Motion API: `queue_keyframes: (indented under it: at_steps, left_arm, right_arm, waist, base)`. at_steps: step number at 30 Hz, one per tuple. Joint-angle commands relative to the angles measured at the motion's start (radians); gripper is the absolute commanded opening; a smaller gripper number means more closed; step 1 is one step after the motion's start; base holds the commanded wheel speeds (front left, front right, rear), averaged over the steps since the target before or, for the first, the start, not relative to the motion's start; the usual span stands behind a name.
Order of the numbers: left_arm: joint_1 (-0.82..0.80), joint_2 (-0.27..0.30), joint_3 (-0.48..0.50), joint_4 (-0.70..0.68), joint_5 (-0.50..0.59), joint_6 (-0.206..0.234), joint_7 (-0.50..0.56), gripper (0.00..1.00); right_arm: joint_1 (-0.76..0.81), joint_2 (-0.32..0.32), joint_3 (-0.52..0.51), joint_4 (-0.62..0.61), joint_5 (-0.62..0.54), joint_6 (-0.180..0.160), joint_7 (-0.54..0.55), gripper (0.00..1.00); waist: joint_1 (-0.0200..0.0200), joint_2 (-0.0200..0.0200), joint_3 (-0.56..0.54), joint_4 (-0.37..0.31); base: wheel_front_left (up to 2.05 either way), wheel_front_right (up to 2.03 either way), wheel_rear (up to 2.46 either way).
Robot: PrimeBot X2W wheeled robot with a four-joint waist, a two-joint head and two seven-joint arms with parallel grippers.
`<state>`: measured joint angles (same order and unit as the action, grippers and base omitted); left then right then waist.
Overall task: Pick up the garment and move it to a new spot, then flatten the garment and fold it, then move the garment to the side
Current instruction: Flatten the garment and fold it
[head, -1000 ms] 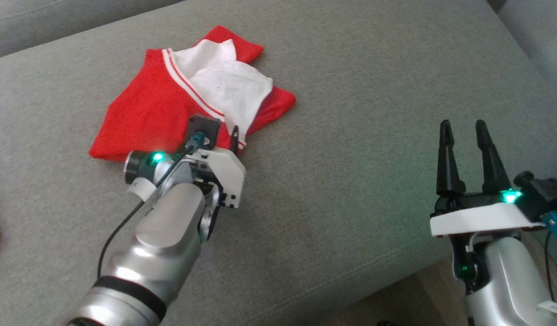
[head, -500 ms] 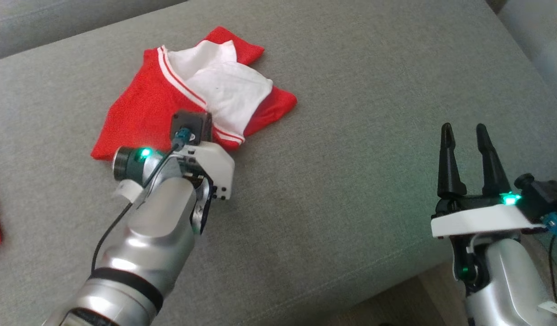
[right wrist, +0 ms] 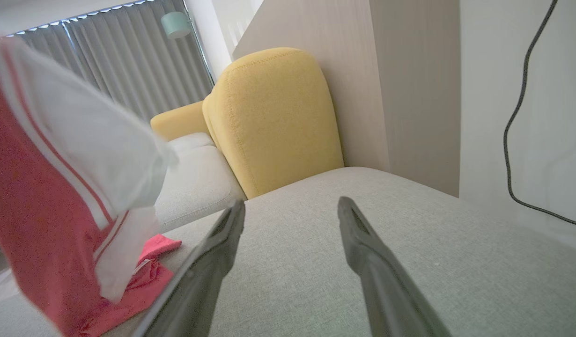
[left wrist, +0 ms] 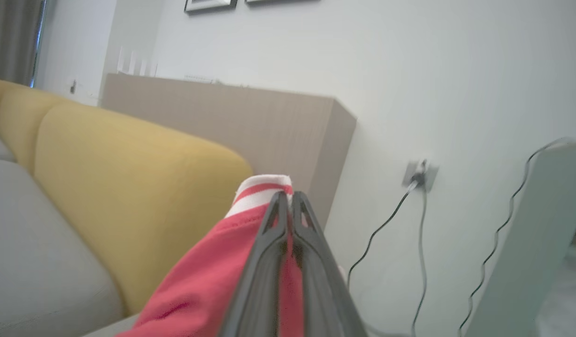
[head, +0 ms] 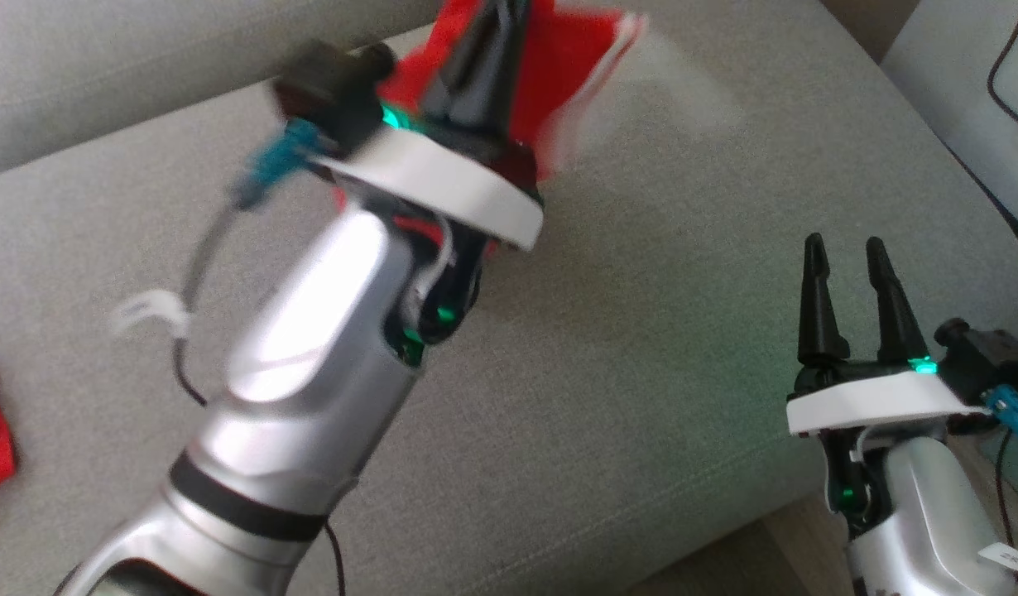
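Garment (head: 575,50) pinched near its striped edge in my closed left hand (left wrist: 286,199), 12 o'clock; thin grip may slip if swung fast. Right hand (head: 840,248), 4 o'clock, gaping, empty.

garment (head: 575,58): showing bright red, white striped trim, plus a white panel
sofa seat (head: 641,331): looking plain light grey
backrest cushion (right wrist: 274,117): coming through mustard yellow

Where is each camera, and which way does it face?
Head view: on the head, facing down at the sofa seat; left gripper shut on the garment, right gripper open.
Left wrist view: on that wrist, facing the yellow cushion; shut fingers.
Right wrist view: on that wrist, facing along the seat; open fingers.
Both wrist views share garment, cushion.
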<state>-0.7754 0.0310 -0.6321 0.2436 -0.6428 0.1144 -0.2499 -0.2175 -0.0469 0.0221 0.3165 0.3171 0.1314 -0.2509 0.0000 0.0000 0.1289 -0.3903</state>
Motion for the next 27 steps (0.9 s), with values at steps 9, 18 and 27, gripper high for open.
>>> queue_keyframes:
  at_steps: [9, 18, 27]
  left_arm:
    - [0.095, 0.041, 0.197, -0.056, 0.011, -0.028, -0.012, 0.0]
    - [0.295, 0.198, 0.28, 0.219, 0.086, -0.001, -0.012, 0.0]
    - [0.336, 0.189, 0.318, 0.378, 0.148, 0.01, -0.012, 0.66]
  right_arm:
    - [-0.022, -0.003, -0.04, -0.03, 0.003, -0.001, -0.011, 1.0]
    - [-0.01, -0.003, -0.049, -0.027, -0.011, -0.001, -0.011, 1.0]
    - [-0.01, -0.003, -0.013, -0.004, -0.027, -0.001, -0.011, 1.0]
  waist:
    - [0.0, 0.0, -0.012, 0.094]
    - [0.0, 0.0, -0.014, 0.203]
    - [0.0, 0.0, -0.019, 0.259]
  base:
    - [0.0, 0.0, 0.0]
    - [0.0, 0.0, 0.0]
    - [0.0, 0.0, 0.0]
